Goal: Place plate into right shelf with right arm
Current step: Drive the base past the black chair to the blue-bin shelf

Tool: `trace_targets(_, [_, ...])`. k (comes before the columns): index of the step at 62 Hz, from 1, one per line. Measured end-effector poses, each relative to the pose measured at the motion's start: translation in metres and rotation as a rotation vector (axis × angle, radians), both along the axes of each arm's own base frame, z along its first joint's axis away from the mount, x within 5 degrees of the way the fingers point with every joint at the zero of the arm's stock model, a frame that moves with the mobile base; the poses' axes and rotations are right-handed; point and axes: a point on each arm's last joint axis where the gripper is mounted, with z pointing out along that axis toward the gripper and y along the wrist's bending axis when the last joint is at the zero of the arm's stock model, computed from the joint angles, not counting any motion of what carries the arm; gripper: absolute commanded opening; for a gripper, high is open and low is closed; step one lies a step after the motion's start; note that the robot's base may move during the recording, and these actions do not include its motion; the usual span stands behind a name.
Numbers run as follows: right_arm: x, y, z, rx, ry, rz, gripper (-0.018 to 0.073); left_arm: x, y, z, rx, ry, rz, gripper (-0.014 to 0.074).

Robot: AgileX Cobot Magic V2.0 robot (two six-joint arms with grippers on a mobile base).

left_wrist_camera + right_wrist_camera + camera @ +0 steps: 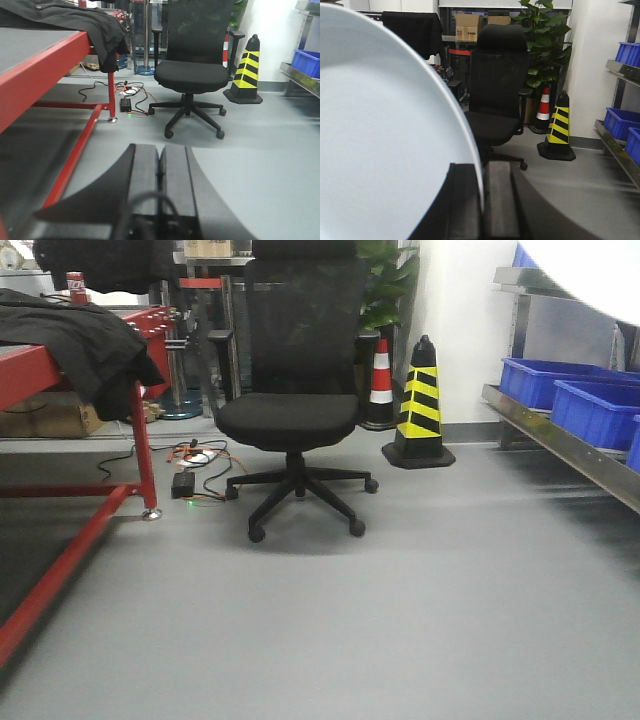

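Grey floor fills the front view, with a black office chair in the middle. I see a red bench at the left with a dark cloth draped over it. A yellow-and-black cone stands by the wall. At the right edge runs the steel shelf carrying blue crates, and the white plate shows in the top right corner above it.

From the left wrist, the left end effector has its fingers pressed together on nothing, pointing at the chair.

From the right wrist, the right end effector pinches the plate's rim. The plate stands on edge and covers the left half of the view, well apart from the shelf at the right.
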Motion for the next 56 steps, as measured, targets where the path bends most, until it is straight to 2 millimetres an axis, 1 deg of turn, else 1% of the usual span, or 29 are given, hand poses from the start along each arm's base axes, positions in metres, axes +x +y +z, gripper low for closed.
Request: trace_targets(56, [0.0, 0.0, 0.0, 0.0, 0.0, 0.0, 0.0048, 0.0, 0.0, 0.0, 0.0, 0.0, 0.0, -0.0128])
